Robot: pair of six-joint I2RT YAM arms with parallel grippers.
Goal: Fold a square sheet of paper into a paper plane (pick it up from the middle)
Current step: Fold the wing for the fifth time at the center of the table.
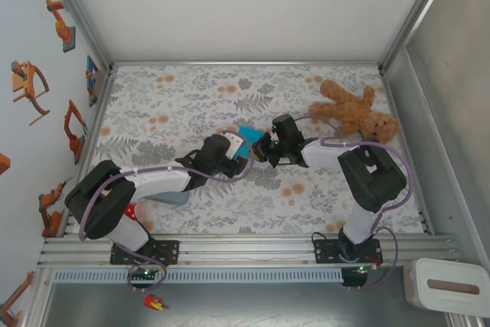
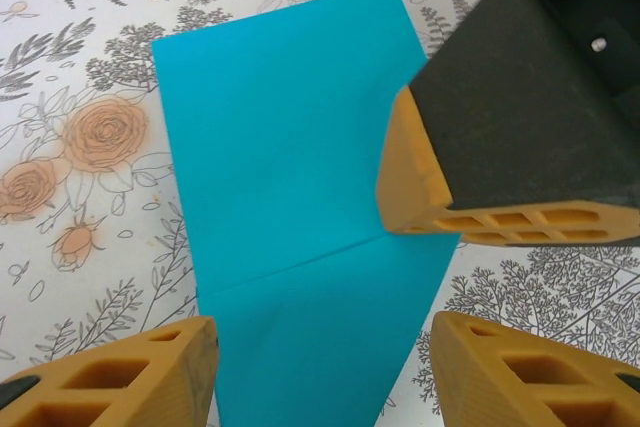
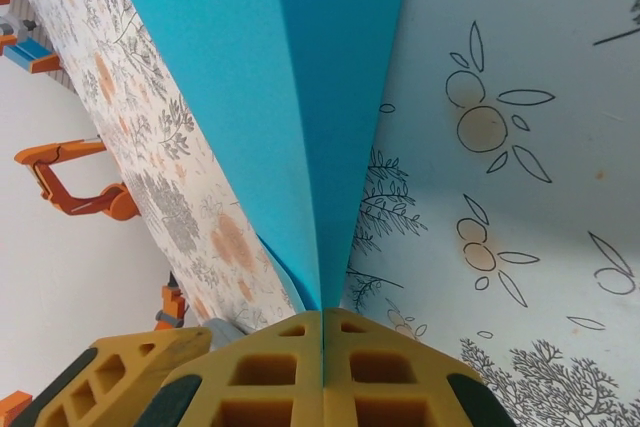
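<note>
Where the left arm reaches in from the near left corner of the worktop (image 1: 191,89), a grey-blue object (image 1: 172,198) lies beneath it close to the near edge, mostly hidden by the arm. Further along, the left pincer (image 2: 325,372) hangs spread over the middle of the worktop, one fingertip at each side of the near end of the sheet of paper (image 2: 290,147). It grips nothing, and I cannot tell whether the tips touch the sheet.

That turquoise sheet sits about midway between the left and right edges, well away from every corner, on the floral cloth. A straight crease crosses it, and its two halves slope away from that crease.

At the sheet's right side the right pincer (image 3: 322,332) is pressed together on the paper's edge. One of its fingers (image 2: 415,182), orange with a black back, shows clamped there in the left wrist view. From the right wrist, the paper rises out of the closed tips as a narrow fold widening away from them.

Toward the far right corner a brown teddy bear (image 1: 356,112) lies on its back, well apart from both pincers and the paper.
</note>
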